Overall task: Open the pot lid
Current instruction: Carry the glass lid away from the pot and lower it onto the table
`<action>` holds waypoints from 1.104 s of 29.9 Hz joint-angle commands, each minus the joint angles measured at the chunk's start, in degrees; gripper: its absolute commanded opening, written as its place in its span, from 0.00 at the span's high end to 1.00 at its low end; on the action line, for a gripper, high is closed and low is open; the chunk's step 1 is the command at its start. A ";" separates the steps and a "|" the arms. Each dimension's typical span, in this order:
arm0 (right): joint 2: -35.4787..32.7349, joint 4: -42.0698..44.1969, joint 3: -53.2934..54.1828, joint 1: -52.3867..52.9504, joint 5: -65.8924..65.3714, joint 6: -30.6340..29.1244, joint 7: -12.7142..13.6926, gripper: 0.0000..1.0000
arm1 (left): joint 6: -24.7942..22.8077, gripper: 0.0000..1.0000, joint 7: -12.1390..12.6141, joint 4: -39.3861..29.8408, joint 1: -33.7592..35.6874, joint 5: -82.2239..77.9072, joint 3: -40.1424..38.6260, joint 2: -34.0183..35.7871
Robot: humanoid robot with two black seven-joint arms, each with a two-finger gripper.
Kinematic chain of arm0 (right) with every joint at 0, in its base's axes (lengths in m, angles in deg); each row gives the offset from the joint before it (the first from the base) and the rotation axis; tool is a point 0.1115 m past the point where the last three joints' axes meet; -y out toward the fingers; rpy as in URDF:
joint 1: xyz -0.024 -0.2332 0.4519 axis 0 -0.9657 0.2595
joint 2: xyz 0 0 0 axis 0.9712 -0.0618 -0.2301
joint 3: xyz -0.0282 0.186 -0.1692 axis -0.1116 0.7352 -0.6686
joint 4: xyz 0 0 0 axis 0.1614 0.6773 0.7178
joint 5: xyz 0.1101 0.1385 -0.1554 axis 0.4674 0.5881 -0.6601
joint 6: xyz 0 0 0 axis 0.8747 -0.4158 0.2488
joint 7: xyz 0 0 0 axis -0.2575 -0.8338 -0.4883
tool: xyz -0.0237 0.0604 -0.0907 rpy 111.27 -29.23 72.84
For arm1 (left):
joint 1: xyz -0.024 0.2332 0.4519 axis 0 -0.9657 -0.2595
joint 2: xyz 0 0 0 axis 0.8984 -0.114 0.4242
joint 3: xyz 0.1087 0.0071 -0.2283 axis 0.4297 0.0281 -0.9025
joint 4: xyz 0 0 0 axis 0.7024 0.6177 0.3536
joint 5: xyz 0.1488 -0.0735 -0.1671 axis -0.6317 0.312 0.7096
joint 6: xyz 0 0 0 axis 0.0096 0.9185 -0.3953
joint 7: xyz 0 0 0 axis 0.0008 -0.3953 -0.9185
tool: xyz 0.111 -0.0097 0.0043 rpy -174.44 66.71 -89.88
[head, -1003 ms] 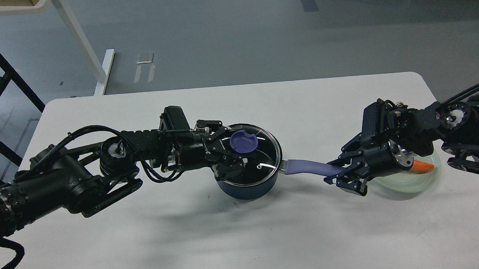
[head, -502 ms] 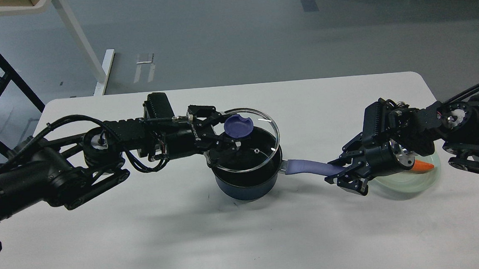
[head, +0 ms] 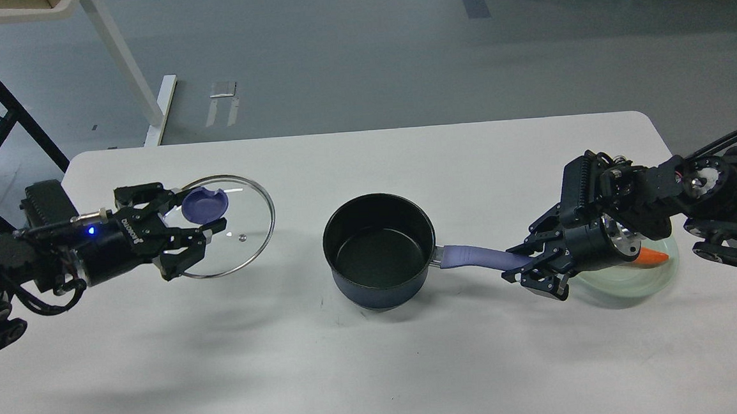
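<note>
Two arms work over the white table (head: 378,360). Nearest the middle sits the pot (head: 379,251), dark blue outside, black inside, now uncovered with nothing in it. Its purple handle (head: 474,256) points right, and the right gripper (head: 526,271) has its jaws closed around the handle's end, just as half a second ago; that arm has not shifted. Behind that gripper lies a pale green plate (head: 635,280) with a carrot (head: 653,255) on it, mostly hidden by the wrist.

To the left, well apart from the pot, the left gripper (head: 193,221) holds the glass lid (head: 235,225), jaws closed on its purple knob (head: 204,204). Half a second ago the lid hung tilted just above the pot's rim; since then the left arm has swung far left, carrying it clear. The lid now hangs over the table's left part, roughly level, casting a shadow below. A blue light shows on the left wrist.
</note>
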 commanded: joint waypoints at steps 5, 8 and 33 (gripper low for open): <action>-0.01 0.01 0.07 0.00 -0.06 0.00 0.02 0.60 | 1.01 0.58 0.00 8.11 -7.98 0.27 0.77 -0.63; -0.01 0.01 0.07 0.00 0.02 0.00 0.02 0.60 | 1.01 0.58 0.00 10.66 -8.51 0.27 0.77 -2.57; -0.01 0.01 0.07 0.00 0.02 0.00 0.02 0.58 | 1.01 0.01 0.00 15.50 -8.43 0.62 0.94 -5.03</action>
